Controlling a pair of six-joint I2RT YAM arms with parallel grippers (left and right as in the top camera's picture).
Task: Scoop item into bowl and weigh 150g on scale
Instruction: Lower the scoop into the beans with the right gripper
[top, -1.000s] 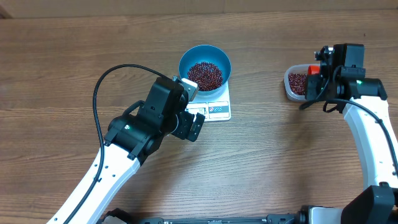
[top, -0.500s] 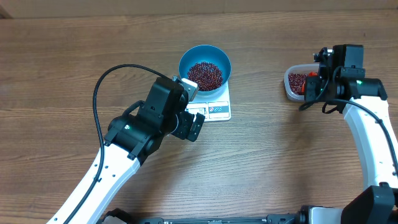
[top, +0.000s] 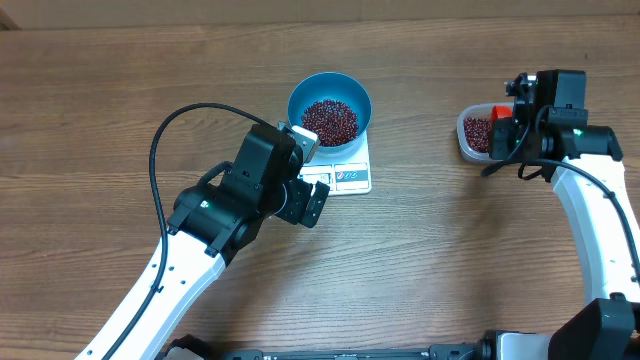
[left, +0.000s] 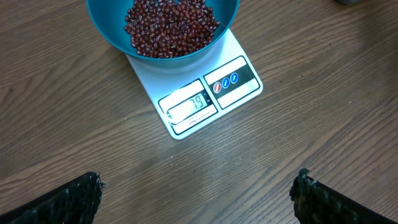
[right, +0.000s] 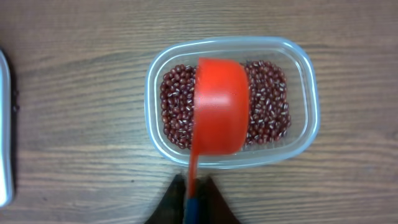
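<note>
Since the beans (left: 168, 25) in the bowl (left: 102, 28) on the scale (left: 233, 81) look short of target, right fingers (right: 171, 208) grip the scoop (right: 217, 106) over the tub (right: 309, 99) at right for more; left fingers (left: 68, 199) hang wide open, watching the display (left: 189, 104).

Looking down on a white scale (left: 211, 93) resting on a wooden surface (left: 311, 143), display facing the camera and reading 79. On the scale's far end, a blue bowl (left: 109, 28) holding dark red-brown beans (left: 171, 25). Nearer than the scale, left gripper (left: 196, 199) spread wide, black fingertips (left: 68, 202) in both bottom corners.
</note>
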